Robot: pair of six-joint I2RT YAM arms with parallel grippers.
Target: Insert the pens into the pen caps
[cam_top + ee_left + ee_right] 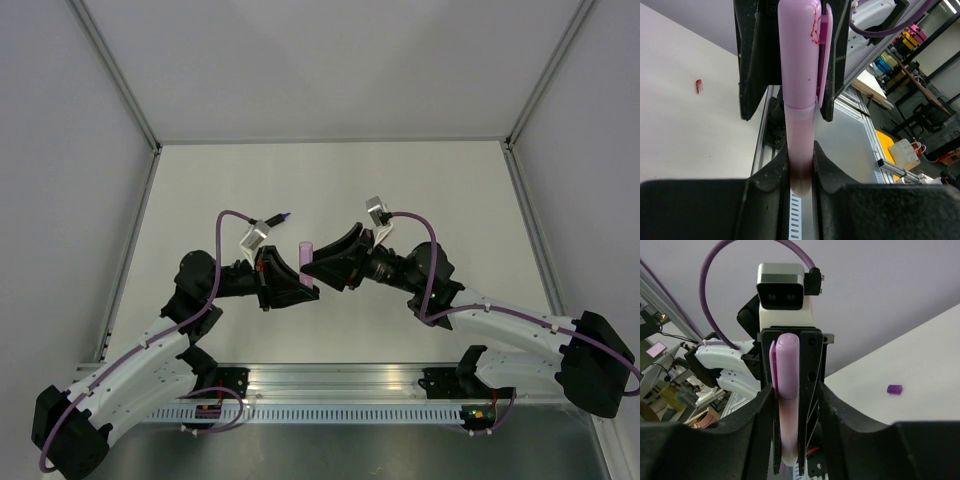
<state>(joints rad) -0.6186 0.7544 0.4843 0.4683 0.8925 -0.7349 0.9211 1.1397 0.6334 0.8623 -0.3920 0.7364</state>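
Observation:
The pale pink pen (305, 262) stands nearly upright between both grippers at the table's middle. Its pink cap (799, 50) with a clip sits on the upper end. My left gripper (801, 175) is shut on the pen's lower barrel (800, 145). My right gripper (796, 400) is open around the pen from the opposite side, its fingers (757, 60) flanking the cap (787, 365). A tiny red cap (699, 86) and a purple cap (894, 389) lie on the table. The red and dark purple pens are not in view.
The white table (450, 200) is bounded by grey walls and metal frame posts. An aluminium rail (330, 385) with the arm bases runs along the near edge. The left gripper's fingers (811, 370) sit below my right gripper's fingers.

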